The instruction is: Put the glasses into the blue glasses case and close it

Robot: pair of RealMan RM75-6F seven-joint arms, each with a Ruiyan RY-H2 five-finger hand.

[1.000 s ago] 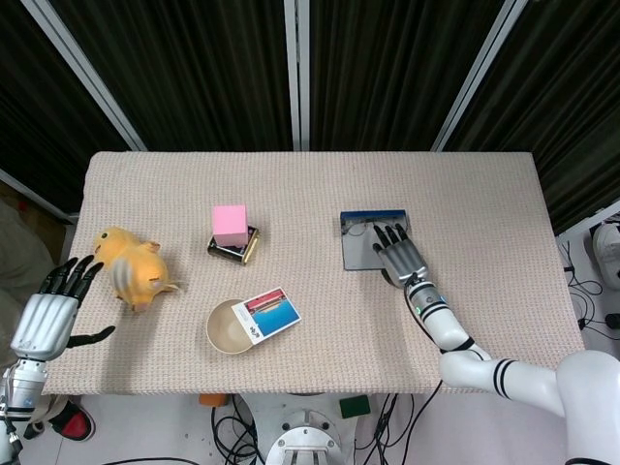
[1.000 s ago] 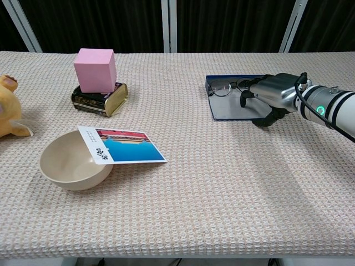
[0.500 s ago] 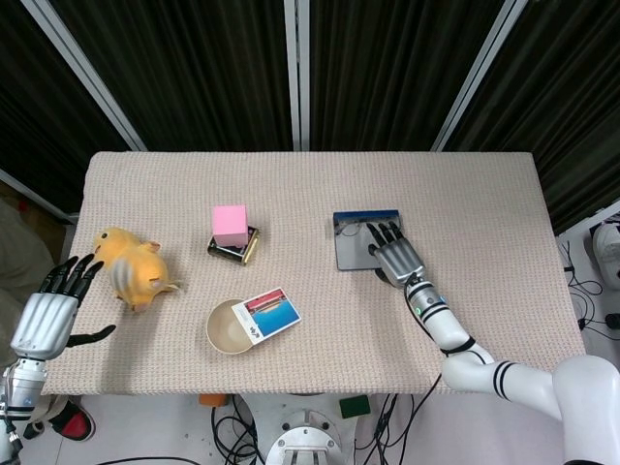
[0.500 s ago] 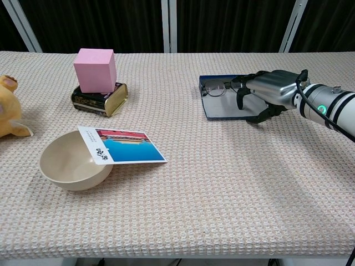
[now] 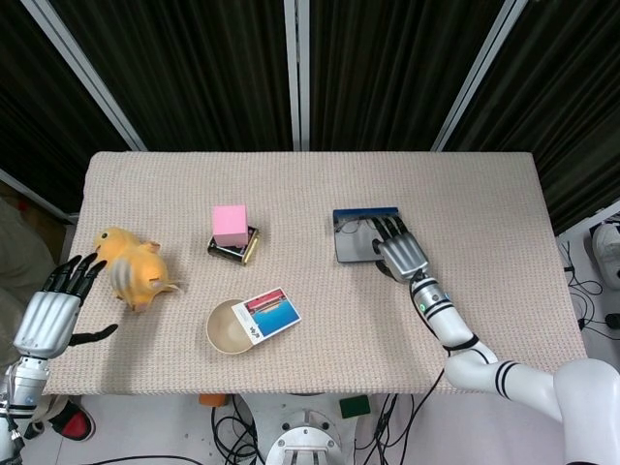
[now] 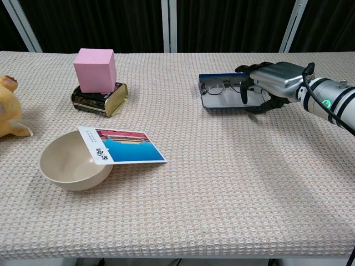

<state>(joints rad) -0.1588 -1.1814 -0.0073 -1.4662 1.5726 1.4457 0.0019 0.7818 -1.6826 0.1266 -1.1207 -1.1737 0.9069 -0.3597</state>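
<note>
The right robot hand [image 6: 265, 83] lies over the right part of the blue glasses case [image 6: 222, 98], with its fingers [image 6: 244, 91] bent down over the case. It looks like it is touching the case or the glasses, but I cannot tell if it is gripping anything. The glasses [image 6: 219, 86] are inside the open case, lying flat with the lenses to the left of the fingers. The case sits on the right half of the surface [image 5: 310, 320].

So the glasses part looks done, and I think the closing step is the one in hand. The next move calls for the hand to keep lifting the front flap of the case and fold it over the glasses. It must go gently, so the case does not slide and the glasses do not get squashed.

The left robot hand [image 5: 48, 315] hangs off the left edge of the surface, fingers spread, holding nothing. Just beside it lies a yellow toy [image 5: 136, 269]. Farther in are a pink block [image 5: 230, 224] on a dark tin [image 6: 100, 100], and a bowl [image 6: 69, 163] with a picture card [image 6: 125, 149] resting on its rim.
</note>
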